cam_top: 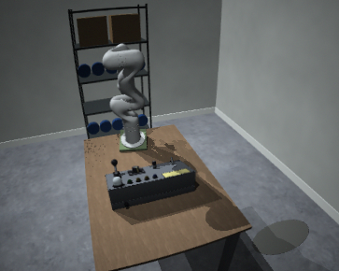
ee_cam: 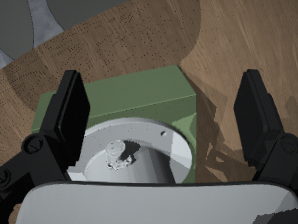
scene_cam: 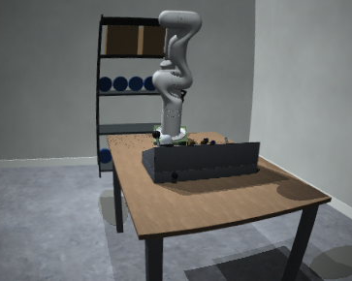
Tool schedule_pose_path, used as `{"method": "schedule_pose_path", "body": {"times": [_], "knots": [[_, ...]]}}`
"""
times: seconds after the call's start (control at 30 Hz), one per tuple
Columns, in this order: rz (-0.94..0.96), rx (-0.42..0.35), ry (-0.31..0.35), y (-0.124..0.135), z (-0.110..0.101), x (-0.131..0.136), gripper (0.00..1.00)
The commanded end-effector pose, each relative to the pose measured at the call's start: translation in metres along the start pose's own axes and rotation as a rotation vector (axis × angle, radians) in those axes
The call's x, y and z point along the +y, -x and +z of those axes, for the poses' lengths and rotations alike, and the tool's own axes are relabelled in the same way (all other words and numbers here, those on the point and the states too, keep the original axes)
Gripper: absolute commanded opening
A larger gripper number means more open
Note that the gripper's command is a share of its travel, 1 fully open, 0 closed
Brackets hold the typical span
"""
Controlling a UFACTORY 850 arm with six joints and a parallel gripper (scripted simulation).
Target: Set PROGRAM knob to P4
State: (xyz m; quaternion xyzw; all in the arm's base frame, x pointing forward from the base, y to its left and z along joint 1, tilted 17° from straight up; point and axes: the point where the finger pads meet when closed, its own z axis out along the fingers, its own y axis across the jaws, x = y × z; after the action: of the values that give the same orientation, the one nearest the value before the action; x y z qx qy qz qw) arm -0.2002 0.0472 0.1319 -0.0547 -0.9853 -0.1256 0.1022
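The dark console [cam_top: 149, 187] [scene_cam: 202, 160] stands across the middle of the wooden table [cam_top: 176, 229] [scene_cam: 207, 205]. Its top carries a row of small dark knobs [cam_top: 139, 179], a black lever [cam_top: 114, 164], a white knob [cam_top: 116, 180] and a yellow label [cam_top: 173, 174]. The markings are too small to read, so I cannot tell which knob is PROGRAM. The arm [cam_top: 124, 84] [scene_cam: 175, 73] is coiled up over its own base, well behind the console. In the wrist view my gripper [ee_cam: 161, 87] is open and empty, pointing down at the green base plate [ee_cam: 120, 96] [cam_top: 124, 148].
A black shelf rack [cam_top: 75, 61] [scene_cam: 101, 73] with brown boxes and blue balls stands behind the table. A small knob [scene_cam: 174, 176] sticks out of the console's side wall.
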Motion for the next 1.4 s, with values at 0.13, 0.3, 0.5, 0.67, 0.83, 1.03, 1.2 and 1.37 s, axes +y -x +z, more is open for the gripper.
{"method": "schedule_pose_path", "body": {"times": [0.13,0.3,0.5,0.67,0.83,1.03,1.2,1.37], "knots": [[-0.429,0.046,-0.258,0.012,-0.018,-0.104,1.00],[-0.668,0.077,-0.399,0.045,-0.040,-0.164,1.00],[-0.933,0.105,-0.554,0.067,-0.053,-0.189,1.00],[-1.087,0.123,-0.647,0.093,-0.068,-0.210,1.00],[-1.236,0.140,-0.742,0.120,-0.083,-0.227,1.00],[-1.518,0.170,-0.933,0.179,-0.114,-0.246,1.00],[-1.649,0.183,-1.029,0.209,-0.129,-0.248,1.00],[-1.887,0.202,-1.225,0.266,-0.159,-0.241,1.00]]}}
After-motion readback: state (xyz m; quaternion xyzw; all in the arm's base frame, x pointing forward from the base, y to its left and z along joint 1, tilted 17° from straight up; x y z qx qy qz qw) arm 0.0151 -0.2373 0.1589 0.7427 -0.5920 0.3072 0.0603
